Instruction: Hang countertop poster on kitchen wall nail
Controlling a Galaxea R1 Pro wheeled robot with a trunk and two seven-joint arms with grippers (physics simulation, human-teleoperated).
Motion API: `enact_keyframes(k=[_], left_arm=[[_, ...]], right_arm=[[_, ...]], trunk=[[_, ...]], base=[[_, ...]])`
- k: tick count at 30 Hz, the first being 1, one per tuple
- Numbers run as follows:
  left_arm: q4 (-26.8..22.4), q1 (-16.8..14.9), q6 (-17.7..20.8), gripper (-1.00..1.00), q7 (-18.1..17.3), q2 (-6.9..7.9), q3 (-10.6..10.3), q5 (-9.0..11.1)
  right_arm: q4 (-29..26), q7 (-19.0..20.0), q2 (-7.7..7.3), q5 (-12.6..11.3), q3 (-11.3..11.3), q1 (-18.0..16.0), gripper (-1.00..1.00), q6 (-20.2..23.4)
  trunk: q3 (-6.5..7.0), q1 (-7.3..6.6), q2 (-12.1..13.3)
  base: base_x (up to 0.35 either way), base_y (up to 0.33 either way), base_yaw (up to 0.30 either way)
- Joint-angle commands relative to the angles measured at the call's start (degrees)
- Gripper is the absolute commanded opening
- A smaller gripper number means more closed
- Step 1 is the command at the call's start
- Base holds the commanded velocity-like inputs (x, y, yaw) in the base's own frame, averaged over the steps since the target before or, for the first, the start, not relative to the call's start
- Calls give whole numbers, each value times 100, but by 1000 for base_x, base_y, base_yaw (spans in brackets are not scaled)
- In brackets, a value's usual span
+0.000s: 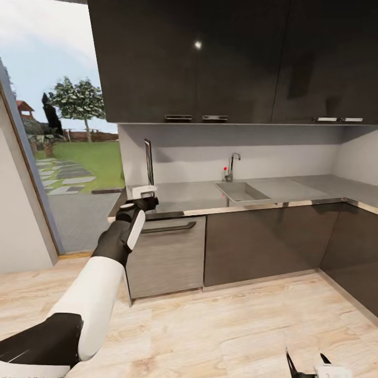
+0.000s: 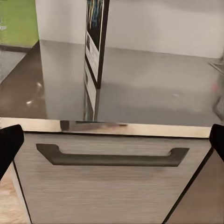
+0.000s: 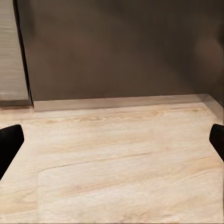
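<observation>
Now we hold our left claw released at the tabletop edge, poster upright just beyond it; right claw released above floor.

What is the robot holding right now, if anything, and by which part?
Nothing. The left gripper is open and short of the poster, which stands upright on the kitchen countertop. The right gripper hangs open over the wooden floor.

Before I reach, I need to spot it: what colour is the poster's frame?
Black, thin, around a white border; the poster shows best in the left wrist view.
</observation>
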Motion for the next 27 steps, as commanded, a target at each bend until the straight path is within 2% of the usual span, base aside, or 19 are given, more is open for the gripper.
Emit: enact_keyframes(k=[1, 9, 27], left_arm=[[-5, -13, 4, 100, 27, -1, 22, 43], [-14, -28, -33, 100, 27, 94, 48, 42], [53, -29, -34, 100, 33, 118, 56, 42]], right_arm=[[2, 0, 5, -2, -2, 35, 100, 15], [65, 0, 24, 2, -21, 165, 100, 80], [303, -22, 25, 8, -22, 178, 100, 76]], trunk=[[-5, 0, -3], [-5, 0, -3], [-5, 0, -3]], base=[[0, 0, 0], [209, 0, 0], [333, 0, 0]])
